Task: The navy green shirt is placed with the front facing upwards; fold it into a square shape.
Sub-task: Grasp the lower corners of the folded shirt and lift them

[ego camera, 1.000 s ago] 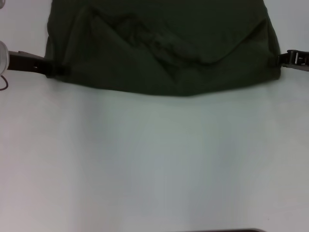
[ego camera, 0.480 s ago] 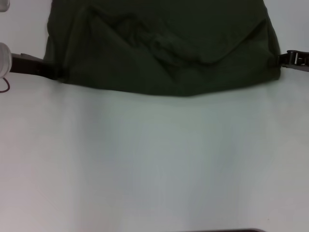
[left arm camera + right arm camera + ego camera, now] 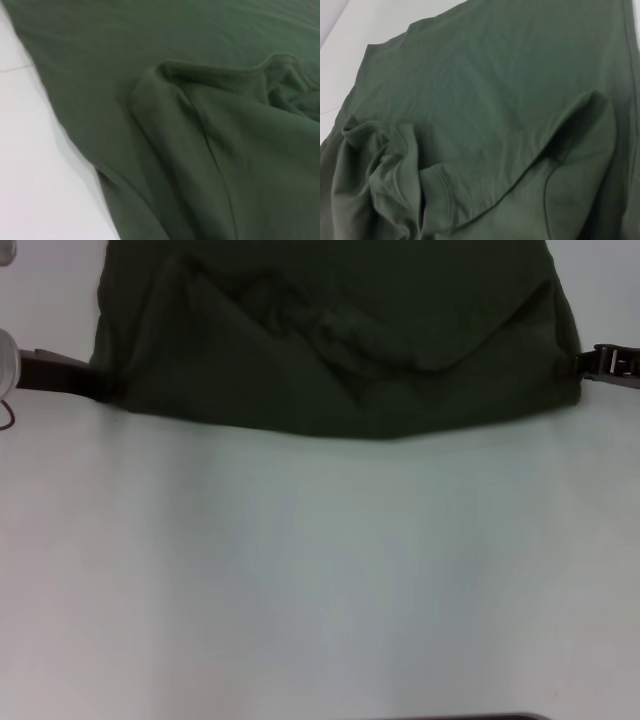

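Left gripper (image 3: 60, 375) at the shirt's left edge, mostly a dark arm segment, fingertips tucked against or under the cloth; opening impossible to tell. Just beside it, toward the right, the navy green shirt (image 3: 340, 340) on the white table (image 3: 320, 570), far half cut off by the head view's top edge, chest hidden beneath folded-in sleeves meeting in a rumpled ridge at the middle. Plain green cloth and some white table in both wrist views (image 3: 200, 125) (image 3: 485, 100), no fingers visible. Right gripper (image 3: 612, 361) at the shirt's right edge, partly cut off by the frame, touching the hem corner; grip not discernible.
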{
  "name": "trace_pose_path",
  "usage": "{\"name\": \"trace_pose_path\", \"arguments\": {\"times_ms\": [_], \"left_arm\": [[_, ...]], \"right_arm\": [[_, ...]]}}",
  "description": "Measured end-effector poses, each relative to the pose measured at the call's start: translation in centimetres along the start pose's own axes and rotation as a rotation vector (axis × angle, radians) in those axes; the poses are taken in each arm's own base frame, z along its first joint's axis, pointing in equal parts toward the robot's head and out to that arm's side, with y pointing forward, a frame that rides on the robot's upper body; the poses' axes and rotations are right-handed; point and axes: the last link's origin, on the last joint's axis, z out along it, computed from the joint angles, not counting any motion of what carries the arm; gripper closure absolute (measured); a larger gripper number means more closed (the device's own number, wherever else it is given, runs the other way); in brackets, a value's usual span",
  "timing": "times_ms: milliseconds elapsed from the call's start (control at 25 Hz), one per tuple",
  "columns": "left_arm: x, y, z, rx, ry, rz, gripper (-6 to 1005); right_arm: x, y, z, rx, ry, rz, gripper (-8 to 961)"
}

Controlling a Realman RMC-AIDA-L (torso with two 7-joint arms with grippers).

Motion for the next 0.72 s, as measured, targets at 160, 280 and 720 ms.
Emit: {"name": "trace_pose_path", "arguments": {"times_ms": [160, 280, 720], "left_arm": [[0.1, -0.5, -0.2, 0.025, 0.015, -0.017, 973], [0.0, -0.5, -0.5, 0.022, 0.014, -0.021, 973], [-1.7, 0.3, -1.9, -0.075, -0.049, -0.015, 973]], "right_arm": [[0.3, -0.3, -0.3, 0.004, -0.006, 0.012, 927], [0.5, -0.6, -0.6, 0.003, -0.012, 0.024, 927], [1.7, -0.5, -1.1, -0.038, 0.015, 0.011, 926]]}}
